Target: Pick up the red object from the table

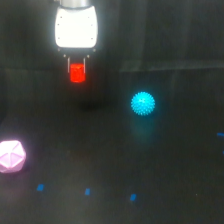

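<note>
The red object, a small bright red-orange stubby block, hangs between the thin fingers of my gripper, which is shut on it below the white gripper body. It is held above the black table, toward the exterior view's upper left, and a faint dark shadow lies on the surface beneath it.
A cyan spiky ball rests on the table to the exterior view's right of the gripper. A pink faceted polyhedron sits at the left edge. Small blue marks dot the near part of the table.
</note>
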Controlling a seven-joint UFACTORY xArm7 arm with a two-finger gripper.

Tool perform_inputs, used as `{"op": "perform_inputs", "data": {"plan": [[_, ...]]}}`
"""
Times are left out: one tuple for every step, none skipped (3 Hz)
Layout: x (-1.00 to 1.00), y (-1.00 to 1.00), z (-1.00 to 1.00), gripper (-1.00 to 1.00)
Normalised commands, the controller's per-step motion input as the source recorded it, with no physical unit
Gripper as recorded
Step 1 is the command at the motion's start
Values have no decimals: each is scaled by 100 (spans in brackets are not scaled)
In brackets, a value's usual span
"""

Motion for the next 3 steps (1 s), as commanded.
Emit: {"op": "perform_inputs", "data": {"plan": [[6,-28,61,-89],[33,-19,-7,-98],[-36,11,43,-100]]}}
